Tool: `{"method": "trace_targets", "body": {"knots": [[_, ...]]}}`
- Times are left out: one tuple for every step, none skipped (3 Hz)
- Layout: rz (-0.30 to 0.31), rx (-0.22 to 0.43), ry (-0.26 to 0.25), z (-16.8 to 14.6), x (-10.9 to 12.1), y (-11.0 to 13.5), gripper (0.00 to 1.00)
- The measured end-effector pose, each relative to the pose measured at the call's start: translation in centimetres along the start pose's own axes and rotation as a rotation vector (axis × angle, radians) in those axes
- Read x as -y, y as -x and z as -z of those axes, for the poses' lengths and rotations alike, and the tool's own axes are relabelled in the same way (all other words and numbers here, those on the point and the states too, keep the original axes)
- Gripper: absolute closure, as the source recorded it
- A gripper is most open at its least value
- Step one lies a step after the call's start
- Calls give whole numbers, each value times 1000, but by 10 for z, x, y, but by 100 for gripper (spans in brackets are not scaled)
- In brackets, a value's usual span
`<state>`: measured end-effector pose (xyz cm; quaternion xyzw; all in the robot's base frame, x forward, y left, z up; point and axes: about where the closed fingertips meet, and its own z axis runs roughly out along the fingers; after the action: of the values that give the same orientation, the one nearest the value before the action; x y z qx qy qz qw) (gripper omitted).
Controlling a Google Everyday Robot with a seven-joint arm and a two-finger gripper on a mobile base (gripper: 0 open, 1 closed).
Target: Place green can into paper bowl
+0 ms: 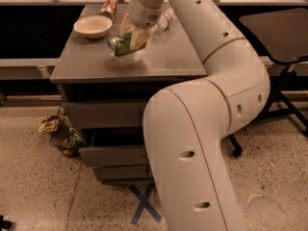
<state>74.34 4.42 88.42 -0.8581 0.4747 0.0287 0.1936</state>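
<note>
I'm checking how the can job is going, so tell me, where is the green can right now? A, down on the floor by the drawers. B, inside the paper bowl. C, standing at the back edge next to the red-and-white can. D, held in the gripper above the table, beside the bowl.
D: the gripper is closed on the tilted green can over the table, beside the paper bowl, which has no can in it.

You have warm, dim overhead light: the white arm shines brightest, and the grey table top shows a soft sheen. The gripper, clamped on the green can above the table's middle, casts a faint shadow beneath.
</note>
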Motion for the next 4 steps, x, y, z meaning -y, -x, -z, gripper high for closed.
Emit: {"method": "trace_targets", "body": {"knots": [[-104, 125, -128, 51, 13, 34, 100], [-255, 272, -192, 72, 21, 49, 100], [-432, 436, -216, 56, 48, 66, 100], [-568, 533, -248, 41, 76, 76, 100]]}}
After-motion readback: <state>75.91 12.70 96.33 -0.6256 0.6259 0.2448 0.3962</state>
